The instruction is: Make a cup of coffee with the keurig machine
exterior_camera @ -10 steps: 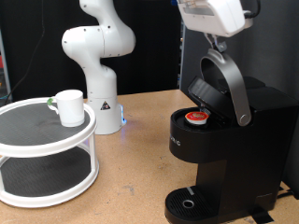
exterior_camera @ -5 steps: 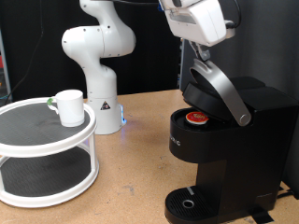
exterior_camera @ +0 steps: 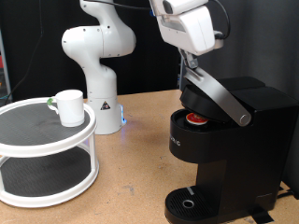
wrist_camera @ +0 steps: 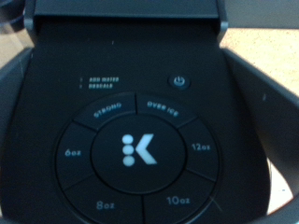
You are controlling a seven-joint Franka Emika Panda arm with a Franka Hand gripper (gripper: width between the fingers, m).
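The keurig machine (exterior_camera: 238,149) stands at the exterior view's right, its lid partly lowered. Its grey lid handle (exterior_camera: 220,97) slopes down toward the right. A small pod with a red top (exterior_camera: 195,119) sits in the open brew chamber. My gripper (exterior_camera: 191,63) hangs just above the lid's upper end, touching or nearly touching it. The wrist view is filled by the lid's control panel (wrist_camera: 138,149) with the K logo, size buttons and a power button (wrist_camera: 179,81); no fingers show there. The white cup (exterior_camera: 69,106) stands apart on the rack at the left.
A two-tier round white rack (exterior_camera: 37,154) fills the exterior view's left side. The white arm base (exterior_camera: 101,70) stands behind it on the wooden table. The machine's round drip tray (exterior_camera: 190,203) at the bottom holds nothing.
My gripper has moved left and down in the exterior view. The lid and its handle have swung lower over the pod chamber.
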